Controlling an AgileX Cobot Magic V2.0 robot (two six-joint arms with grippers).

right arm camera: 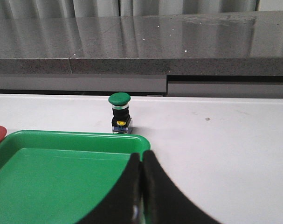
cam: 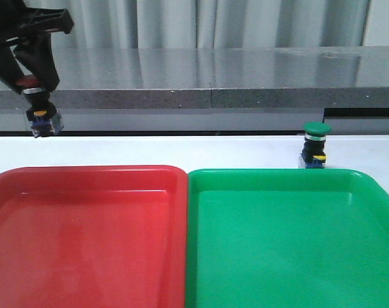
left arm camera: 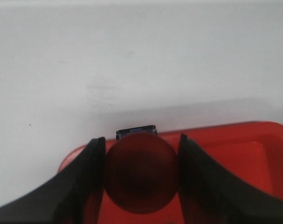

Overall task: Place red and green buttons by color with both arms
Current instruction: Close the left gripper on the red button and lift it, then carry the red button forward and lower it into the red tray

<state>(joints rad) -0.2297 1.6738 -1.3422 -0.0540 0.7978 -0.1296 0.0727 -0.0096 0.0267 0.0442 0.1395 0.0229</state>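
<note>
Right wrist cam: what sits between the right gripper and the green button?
The far corner of the green tray, then bare white table. The shut right gripper is well above the table; the green button stands just beyond the tray.

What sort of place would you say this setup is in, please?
Probably a robotics lab or test bench, not a home. A plain white table holds a red tray and a green tray for sorting industrial push-buttons, such as the green button, with a grey stone-like counter and curtain behind.
</note>
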